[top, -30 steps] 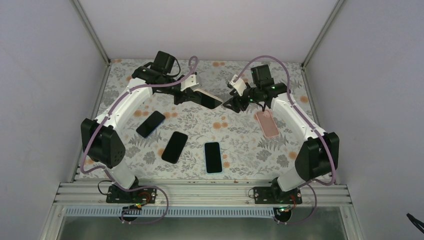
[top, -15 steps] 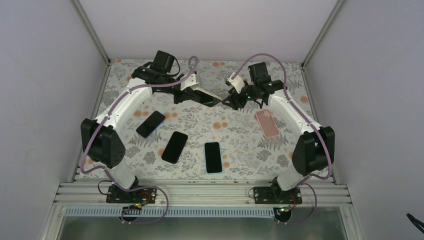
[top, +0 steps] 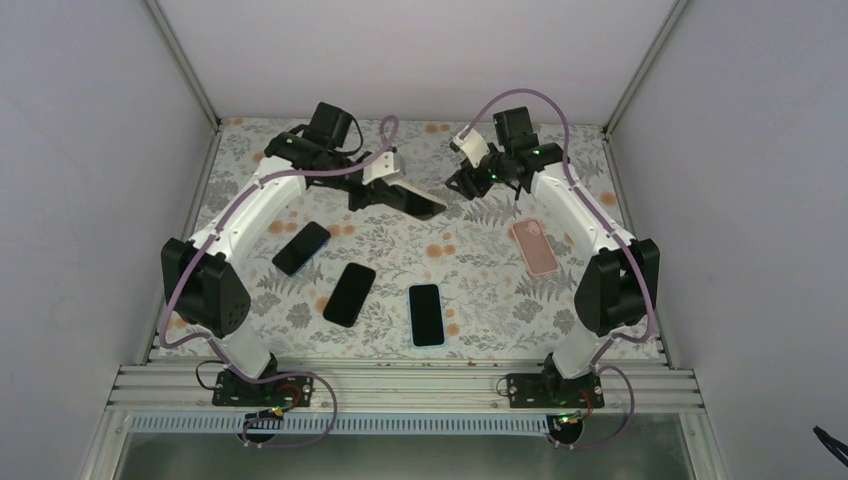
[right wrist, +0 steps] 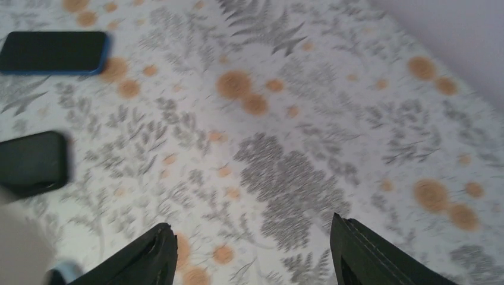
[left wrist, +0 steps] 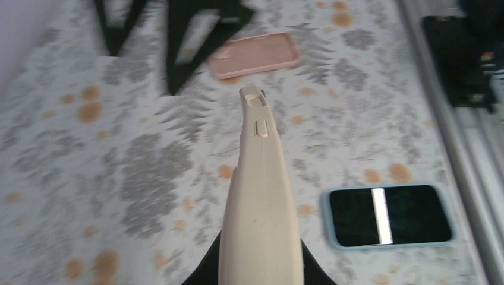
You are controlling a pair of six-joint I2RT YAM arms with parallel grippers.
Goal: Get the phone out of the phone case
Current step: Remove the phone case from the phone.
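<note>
Left wrist view: left tool is clamped hard on one end of the cased phone. The cream case shows edge-on with its side buttons up, and the rest sticks out free in the air. The top view shows the same grip, with the phone held off the table, left of the pink case and farther back. Right tool hangs between the phone's free end and the pink case, close to the phone but not touching it, jaws apart with nothing in them. Risks, judged: the one-end grip leaves a long lever, so a push or peel at the free end could swing the phone in the left tool or pull it loose. If the right tool bites case and phone together, nothing separates. If the phone pops out suddenly, it could drop onto the table and hit what lies there. Both wrist views are blurred, so alignment is hard to confirm. Three loose phones lie flat, near and left of the pink case: a light-blue-rimmed phone closest, then a black phone, then a dark-blue-rimmed phone farthest. The table has a floral cover, grey leaves and orange blooms. Plain pale walls stand behind and to both sides, and a metal rail on the near side of the pink case carries the arm bases.
</note>
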